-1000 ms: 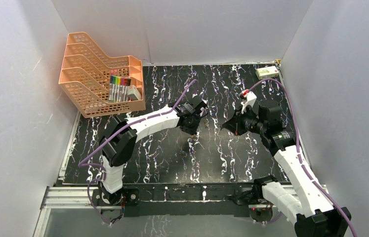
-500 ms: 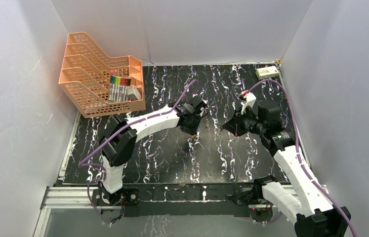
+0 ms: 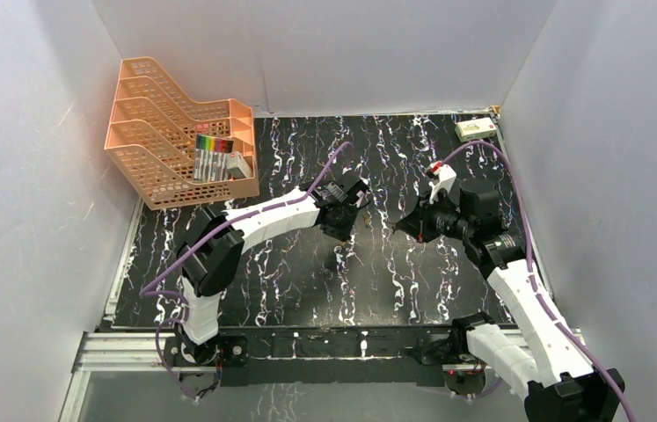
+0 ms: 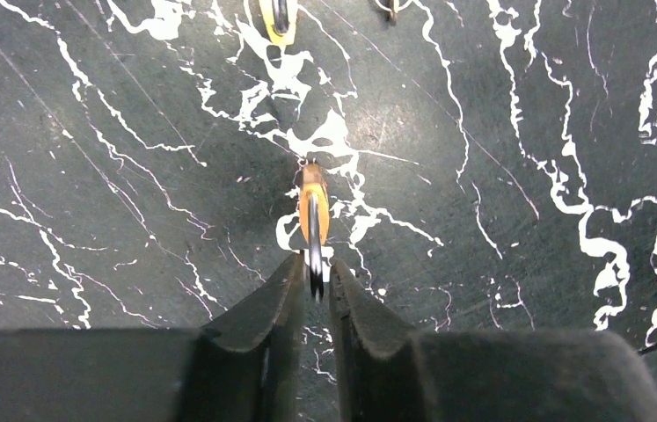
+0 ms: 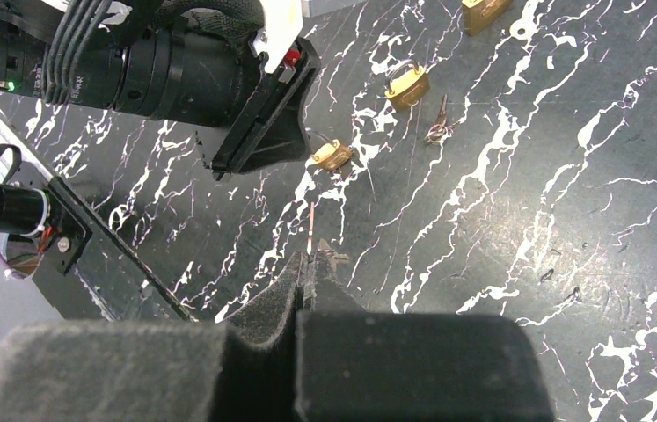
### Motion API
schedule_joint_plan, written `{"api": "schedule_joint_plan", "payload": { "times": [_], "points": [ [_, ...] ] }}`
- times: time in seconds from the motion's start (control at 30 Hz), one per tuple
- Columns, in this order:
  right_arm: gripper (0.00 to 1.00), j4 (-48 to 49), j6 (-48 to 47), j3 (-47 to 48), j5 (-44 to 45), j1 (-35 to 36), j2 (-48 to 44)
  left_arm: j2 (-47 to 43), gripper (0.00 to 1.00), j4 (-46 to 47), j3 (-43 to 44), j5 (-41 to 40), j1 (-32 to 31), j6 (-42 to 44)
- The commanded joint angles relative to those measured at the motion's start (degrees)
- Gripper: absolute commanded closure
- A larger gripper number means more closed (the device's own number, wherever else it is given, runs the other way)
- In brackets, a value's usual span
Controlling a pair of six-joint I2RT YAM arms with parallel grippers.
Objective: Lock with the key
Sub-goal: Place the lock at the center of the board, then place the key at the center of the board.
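Note:
My left gripper [image 4: 313,280] is opening around the thin metal shackle of a small brass padlock [image 4: 311,204]. The padlock is seen edge-on, just above the black marbled table. In the top view the left gripper [image 3: 343,235] points down at mid-table. My right gripper [image 5: 310,258] is shut on a thin key [image 5: 311,230] that sticks out past its tips, edge-on. In the top view the right gripper [image 3: 398,227] faces the left gripper, a short gap to its right. The left arm's fingers [image 5: 259,123] show in the right wrist view.
Loose brass padlocks [image 5: 333,156] [image 5: 406,85] [image 5: 483,10] and a key bunch [image 5: 437,128] lie on the table. Another padlock [image 4: 279,13] and a key [image 4: 388,9] lie beyond the left gripper. An orange basket rack [image 3: 175,132] stands back left, and a small box [image 3: 475,129] back right.

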Motion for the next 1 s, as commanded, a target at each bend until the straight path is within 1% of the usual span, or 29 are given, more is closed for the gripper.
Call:
{"api": "schedule_joint_plan", "payload": {
  "times": [0.0, 0.23, 0.33, 0.57, 0.7, 0.77, 0.97],
  "points": [
    [1.00, 2.3, -0.1, -0.4, 0.0, -0.2, -1.4, -0.1, 0.79, -2.5, 1.1, -0.1, -0.2, -0.2],
    [1.00, 2.3, -0.1, -0.6, 0.0, -0.2, -1.7, -0.3, 0.72, -2.4, 1.3, 0.4, -0.2, -0.1],
    [1.00, 2.3, 0.0, -0.8, 0.0, -0.2, -1.9, -0.3, 0.67, -2.5, 1.5, 0.5, -0.2, -0.1],
    [1.00, 2.3, 0.2, -0.9, 0.1, -0.2, -1.7, -0.9, 0.58, -2.2, 2.0, 1.3, -0.2, -0.2],
    [1.00, 2.6, 1.3, -1.2, -1.1, -0.2, -0.9, -2.9, 0.45, -0.1, 1.3, 2.0, -0.2, -0.4],
    [1.00, 2.7, 2.1, -1.5, -1.9, -0.2, -0.2, -4.2, 0.40, 1.0, 1.1, 1.9, -0.2, -0.4],
    [1.00, 1.0, 3.6, -1.2, -2.1, -0.1, 1.2, -8.9, 0.36, 5.1, -0.3, 3.4, 0.8, -1.4]
  ]
}}
